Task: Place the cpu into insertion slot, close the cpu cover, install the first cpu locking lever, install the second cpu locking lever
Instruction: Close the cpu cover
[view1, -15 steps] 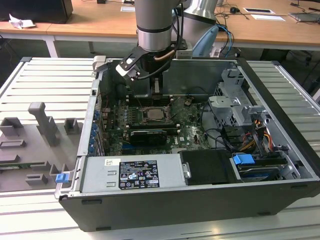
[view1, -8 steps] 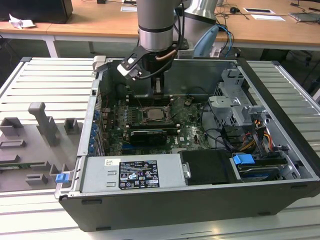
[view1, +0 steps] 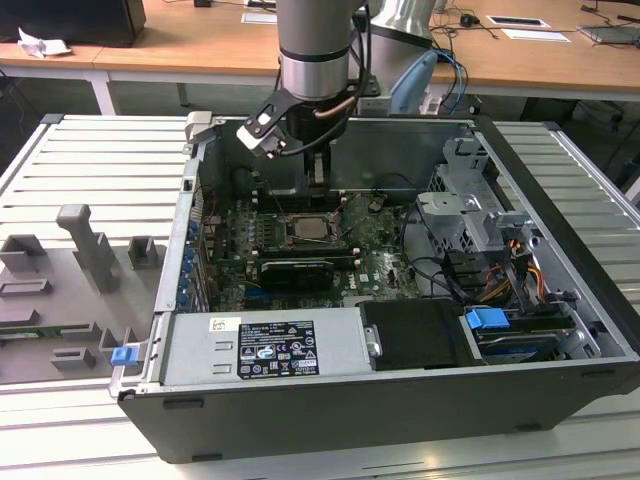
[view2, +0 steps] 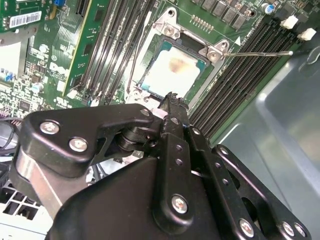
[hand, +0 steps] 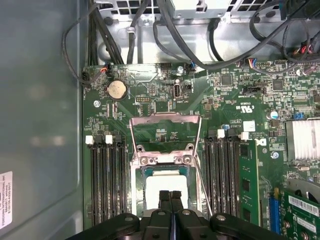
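The cpu (hand: 165, 186) lies flat in the insertion slot (hand: 137, 192), its pale face (view2: 172, 70) showing in both wrist views. The cpu cover (hand: 165, 119) is swung open beside the slot, with green board showing through its cut-out. One thin wire locking lever (view2: 260, 52) sticks out unlatched over the memory slots, and another (hand: 199, 175) runs along the slot's side. My gripper (hand: 170, 196) hangs some way above the chip, its fingers pressed together with nothing between them. In the exterior view my gripper (view1: 320, 170) hovers over the slot (view1: 310, 228) inside the open case.
Black memory slots (hand: 107, 180) flank the slot on both sides. A long black card (view1: 296, 270), a silver power supply (view1: 260, 345), a drive cage (view1: 470, 205) and loose cables (hand: 200, 45) fill the case. Grey fixtures (view1: 90, 245) stand at the exterior view's left.
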